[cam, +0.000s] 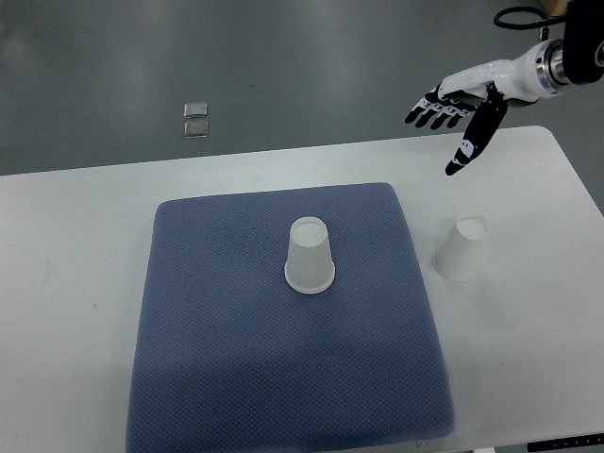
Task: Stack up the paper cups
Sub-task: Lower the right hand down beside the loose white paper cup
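- Right hand [460,115] is up in the upper right of the frame, fingers spread, holding nothing.
- One paper cup [310,255] sits upside down mid-frame on the blue mat [236,377]; the second cup [461,248] is right of it on the white table [75,283].
- These look super light and crushy, so I'd pinch gently around the sidewall.

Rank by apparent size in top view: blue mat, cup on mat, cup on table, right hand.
1. blue mat
2. right hand
3. cup on mat and cup on table: look alike, no ranking.
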Controlling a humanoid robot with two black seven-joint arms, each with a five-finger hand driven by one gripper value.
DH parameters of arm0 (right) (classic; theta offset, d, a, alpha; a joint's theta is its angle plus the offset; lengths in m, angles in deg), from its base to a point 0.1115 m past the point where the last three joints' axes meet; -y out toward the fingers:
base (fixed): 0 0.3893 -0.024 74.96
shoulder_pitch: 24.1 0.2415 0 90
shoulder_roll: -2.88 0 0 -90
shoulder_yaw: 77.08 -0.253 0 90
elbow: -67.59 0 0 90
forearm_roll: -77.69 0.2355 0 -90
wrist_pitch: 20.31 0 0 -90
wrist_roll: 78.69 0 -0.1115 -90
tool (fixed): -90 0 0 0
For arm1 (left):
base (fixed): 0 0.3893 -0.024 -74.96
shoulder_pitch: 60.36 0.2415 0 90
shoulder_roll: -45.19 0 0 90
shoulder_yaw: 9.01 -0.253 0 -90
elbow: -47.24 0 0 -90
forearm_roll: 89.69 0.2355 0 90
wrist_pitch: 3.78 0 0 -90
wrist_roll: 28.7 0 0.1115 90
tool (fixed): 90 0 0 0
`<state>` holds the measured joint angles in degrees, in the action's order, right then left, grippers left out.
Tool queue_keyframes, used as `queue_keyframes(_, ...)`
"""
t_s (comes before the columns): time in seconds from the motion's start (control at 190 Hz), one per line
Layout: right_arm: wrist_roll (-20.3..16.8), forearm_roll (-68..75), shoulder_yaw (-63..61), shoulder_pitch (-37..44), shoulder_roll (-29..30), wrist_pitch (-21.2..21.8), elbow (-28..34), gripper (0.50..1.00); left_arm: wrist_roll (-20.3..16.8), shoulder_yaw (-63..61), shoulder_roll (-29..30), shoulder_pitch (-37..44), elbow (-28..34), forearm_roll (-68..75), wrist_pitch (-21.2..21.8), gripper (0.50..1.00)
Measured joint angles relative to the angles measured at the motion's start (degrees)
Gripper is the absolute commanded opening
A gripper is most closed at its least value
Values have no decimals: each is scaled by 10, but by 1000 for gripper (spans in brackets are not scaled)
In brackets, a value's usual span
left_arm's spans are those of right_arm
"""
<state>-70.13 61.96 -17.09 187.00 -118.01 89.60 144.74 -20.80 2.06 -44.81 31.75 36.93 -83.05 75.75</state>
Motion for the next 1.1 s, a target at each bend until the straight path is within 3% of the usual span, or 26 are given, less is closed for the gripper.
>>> queue_keyframes(0.21,-35,-21,43,118,16,64,75,924,0,0,0,0,0,0,0,1000)
queue_keyframes(0.473,-49,-21,49,154,43,97,88,924,1,0,0,0,3,0,1,1000)
queue_keyframes(0.562,-52,-21,50,141,59,68,87,919,1,0,0,0,5,0,1,1000)
queue_keyframes(0.762,-76,-18,51,78,75,-64,77,919,1,0,0,0,5,0,1,1000)
queue_keyframes(1.098,-86,-20,58,-34,80,-101,45,919,1,1,0,0,5,0,1,1000)
